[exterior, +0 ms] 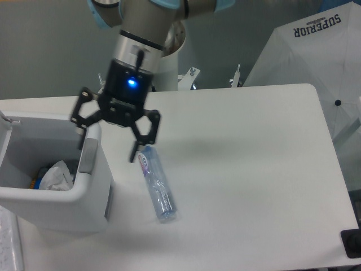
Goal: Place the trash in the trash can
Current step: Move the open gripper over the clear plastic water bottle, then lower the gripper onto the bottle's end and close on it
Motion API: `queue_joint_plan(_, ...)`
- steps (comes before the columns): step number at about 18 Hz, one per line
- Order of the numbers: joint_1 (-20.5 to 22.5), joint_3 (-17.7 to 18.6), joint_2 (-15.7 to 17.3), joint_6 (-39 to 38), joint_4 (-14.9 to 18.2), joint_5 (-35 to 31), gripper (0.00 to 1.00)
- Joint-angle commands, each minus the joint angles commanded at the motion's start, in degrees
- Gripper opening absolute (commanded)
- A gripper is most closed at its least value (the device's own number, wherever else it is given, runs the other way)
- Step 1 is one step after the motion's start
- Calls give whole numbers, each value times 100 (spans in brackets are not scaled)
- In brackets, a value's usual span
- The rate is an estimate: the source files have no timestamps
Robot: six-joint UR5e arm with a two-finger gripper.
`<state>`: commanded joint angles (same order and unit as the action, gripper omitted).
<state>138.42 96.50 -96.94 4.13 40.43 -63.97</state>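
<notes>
The crumpled white wad [56,175] is lying inside the trash can [84,199], near its right inner wall, with something small and orange-blue just beside it on the bottom. The trash can is standing at the left side of the table [242,169], and its grey handle [88,156] is showing on the rim at the right side.

The clear plastic bottle [156,183] is lying flat on the table, just to the right of the trash can and not touching it. Its end with the blue, red and white label is pointing toward the back of the table, and its other end is pointing toward the front edge.

The gripper [108,144] is hanging above the gap between the trash can and the bottle. Its fingers [136,151] are spreading wide apart and holding nothing; the right one is ending high above the table, the left one is over the right rim of the can. A blue light is glowing on the gripper body.

At the right, behind the table, a white cover with the word SUPERIOR [317,25] is standing.
</notes>
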Motion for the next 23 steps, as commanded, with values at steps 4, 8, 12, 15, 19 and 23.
queue_joint_plan(4,158,36,-281,-9,219,-45,99)
queue_joint_plan(8,168,9,-641,18,334,-335,99)
queue_joint_plan(12,176,79,-984,61,422,-448,98)
queue_joint_plan(15,141,141,-1221,79,413,-580,97)
queue_joint_plan(19,-25,167,-1494,79,404,-1020,97)
queue_joint_plan(23,-35,185,-1626,88,404,-1126,97)
